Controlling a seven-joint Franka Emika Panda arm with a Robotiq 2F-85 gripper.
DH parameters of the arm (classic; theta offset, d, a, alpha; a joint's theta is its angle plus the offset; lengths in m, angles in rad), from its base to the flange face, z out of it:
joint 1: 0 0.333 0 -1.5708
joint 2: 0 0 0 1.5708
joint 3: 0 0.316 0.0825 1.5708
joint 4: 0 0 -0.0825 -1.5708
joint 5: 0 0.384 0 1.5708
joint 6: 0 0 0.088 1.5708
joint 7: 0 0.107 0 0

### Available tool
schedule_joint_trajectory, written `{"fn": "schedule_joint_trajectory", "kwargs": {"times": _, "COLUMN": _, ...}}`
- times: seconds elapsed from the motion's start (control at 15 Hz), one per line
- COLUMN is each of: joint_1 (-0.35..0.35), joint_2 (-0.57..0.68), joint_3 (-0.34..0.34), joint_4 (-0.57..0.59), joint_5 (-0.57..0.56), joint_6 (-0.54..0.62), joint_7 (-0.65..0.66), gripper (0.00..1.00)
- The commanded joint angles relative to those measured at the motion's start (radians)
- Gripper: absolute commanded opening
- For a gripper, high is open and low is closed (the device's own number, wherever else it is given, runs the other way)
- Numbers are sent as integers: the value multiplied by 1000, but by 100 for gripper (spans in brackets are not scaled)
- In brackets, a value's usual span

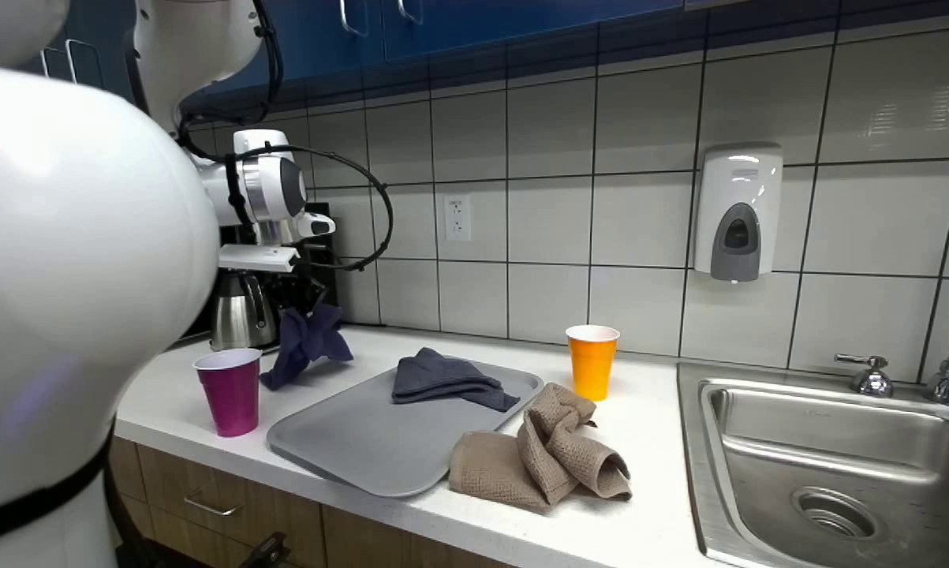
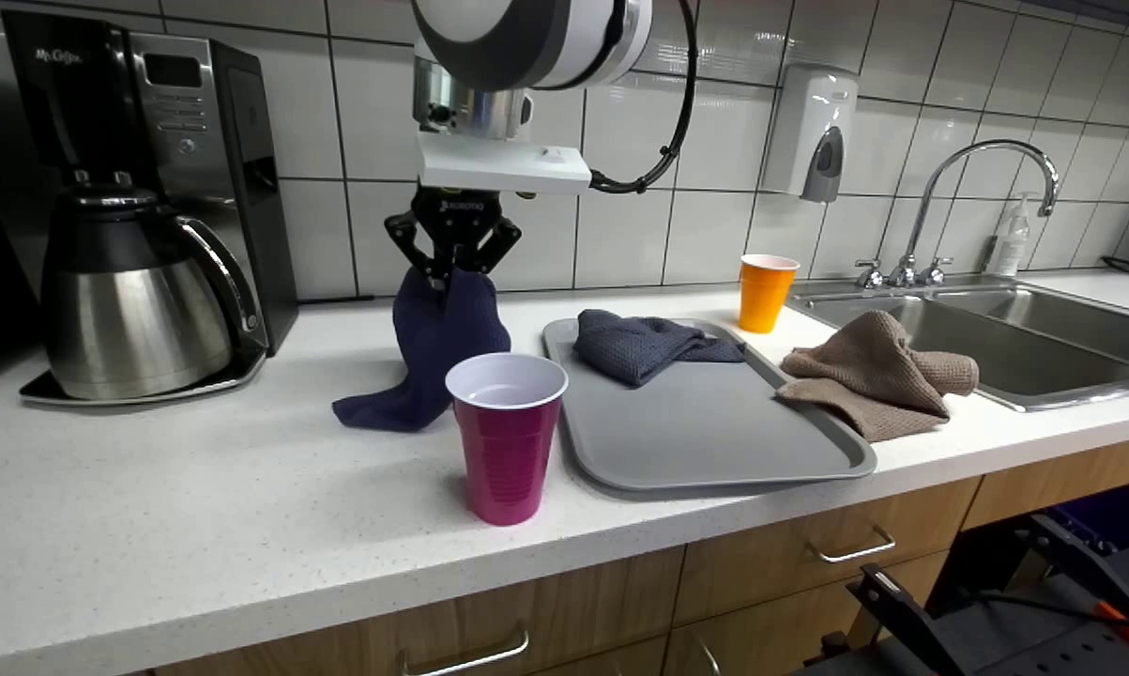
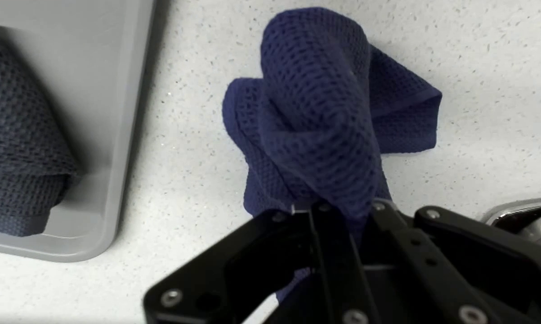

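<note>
My gripper (image 2: 442,280) is shut on the upper part of a dark blue cloth (image 2: 447,324), which hangs bunched below the fingers. The cloth's lower end reaches the counter or hangs just over it; I cannot tell which. The cloth also shows in an exterior view (image 1: 308,343) and in the wrist view (image 3: 315,103), between the fingertips (image 3: 353,216). A magenta cup (image 2: 508,451) stands upright near the cloth, on the counter's front side. A grey tray (image 2: 705,432) lies beside the cloth, with a folded grey-blue cloth (image 2: 648,343) on it.
A brown cloth (image 1: 506,469) lies crumpled at the tray's edge. An orange cup (image 1: 592,363) stands near the tiled wall. A metal sink (image 1: 695,473) is set in the counter. A coffee maker with a steel carafe (image 2: 142,319) stands on the gripper's other side.
</note>
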Motion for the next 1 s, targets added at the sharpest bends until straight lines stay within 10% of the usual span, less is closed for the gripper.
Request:
{"fn": "schedule_joint_trajectory", "kwargs": {"times": 0.0, "joint_1": 33, "joint_2": 50, "joint_3": -37, "joint_4": 68, "joint_5": -31, "joint_6": -45, "joint_7": 42, "gripper": 2}}
{"fn": "schedule_joint_trajectory", "kwargs": {"times": 0.93, "joint_1": 57, "joint_2": 158, "joint_3": -103, "joint_4": 107, "joint_5": -13, "joint_6": -34, "joint_7": 35, "gripper": 2}}
